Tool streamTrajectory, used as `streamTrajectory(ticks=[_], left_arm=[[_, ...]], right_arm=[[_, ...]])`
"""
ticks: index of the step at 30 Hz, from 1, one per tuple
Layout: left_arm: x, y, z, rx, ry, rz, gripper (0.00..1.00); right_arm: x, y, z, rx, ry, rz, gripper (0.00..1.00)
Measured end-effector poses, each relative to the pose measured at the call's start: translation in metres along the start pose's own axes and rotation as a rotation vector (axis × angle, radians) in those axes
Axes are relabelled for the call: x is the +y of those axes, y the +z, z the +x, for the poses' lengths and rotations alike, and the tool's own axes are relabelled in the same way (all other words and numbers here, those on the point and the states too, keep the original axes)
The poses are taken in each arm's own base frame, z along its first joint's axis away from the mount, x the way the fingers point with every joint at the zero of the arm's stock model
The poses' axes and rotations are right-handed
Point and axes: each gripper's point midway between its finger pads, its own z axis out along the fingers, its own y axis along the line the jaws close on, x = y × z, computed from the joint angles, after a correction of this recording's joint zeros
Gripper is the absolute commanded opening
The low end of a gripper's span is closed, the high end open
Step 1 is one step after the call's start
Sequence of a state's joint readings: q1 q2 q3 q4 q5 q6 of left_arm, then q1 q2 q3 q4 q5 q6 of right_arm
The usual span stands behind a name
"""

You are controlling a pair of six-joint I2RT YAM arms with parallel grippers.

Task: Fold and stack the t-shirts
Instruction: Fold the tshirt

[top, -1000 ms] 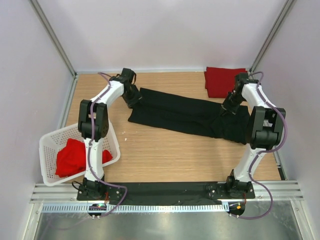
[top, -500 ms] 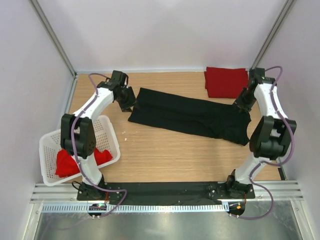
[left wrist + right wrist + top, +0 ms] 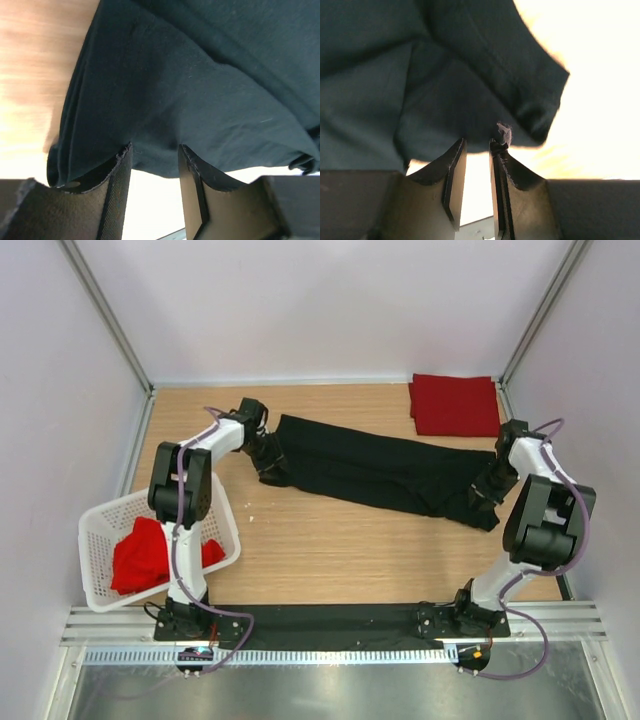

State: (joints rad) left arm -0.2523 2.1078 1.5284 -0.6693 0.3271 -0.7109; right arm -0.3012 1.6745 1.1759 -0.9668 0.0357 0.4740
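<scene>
**Black shirt half-folded, a gripper at each end**

The black shirt (image 3: 380, 470) lies across the middle of the table (image 3: 340, 550) as a long narrow band, running from far left to nearer right. It looks already doubled along its length. A folded red shirt (image 3: 455, 405) sits flat in the far right corner, just behind the black one. Another red shirt (image 3: 140, 555) lies crumpled in the basket (image 3: 100, 530) at the near left.

The left gripper (image 3: 270, 458) is low at the band's left end. In its wrist view the fingers (image 3: 119, 167) stand apart with bare table showing between them, and the cloth's edge is right at their tips. The right gripper (image 3: 483, 492) is at the right end, where the cloth bunches. Its fingers (image 3: 454, 165) are only a little apart, again with nothing in the gap and the hem just beyond the tips. Neither gripper seems to have hold of the shirt.

The step in hand looks like the crosswise fold of the black shirt. The next move would need each gripper to slide under its end and pinch every layer, not just the top one. One end would then be carried over the other. After that the shirt should go on the folded red shirt at far right.
</scene>
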Motion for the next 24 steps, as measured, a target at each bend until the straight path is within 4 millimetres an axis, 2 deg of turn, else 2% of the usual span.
streamTrajectory(ticks=[6, 10, 14, 17, 24], left_arm=[[-0.009, 0.007, -0.008, 0.033, -0.026, 0.006, 0.41], [-0.008, 0.007, -0.008, 0.049, -0.035, -0.009, 0.40], [-0.006, 0.007, -0.008, 0.044, -0.035, -0.018, 0.40], [-0.004, 0.006, -0.009, 0.042, -0.037, -0.018, 0.38], [0.010, -0.002, 0.004, 0.037, -0.011, -0.056, 0.38]], right_arm=[[-0.009, 0.030, -0.006, 0.019, 0.008, 0.091, 0.34], [-0.029, 0.038, -0.009, 0.014, 0.034, 0.182, 0.36], [-0.051, 0.041, -0.009, 0.022, 0.077, 0.240, 0.36], [-0.061, 0.041, -0.003, 0.022, 0.088, 0.256, 0.36], [-0.066, 0.032, 0.005, 0.022, 0.055, 0.264, 0.37]])
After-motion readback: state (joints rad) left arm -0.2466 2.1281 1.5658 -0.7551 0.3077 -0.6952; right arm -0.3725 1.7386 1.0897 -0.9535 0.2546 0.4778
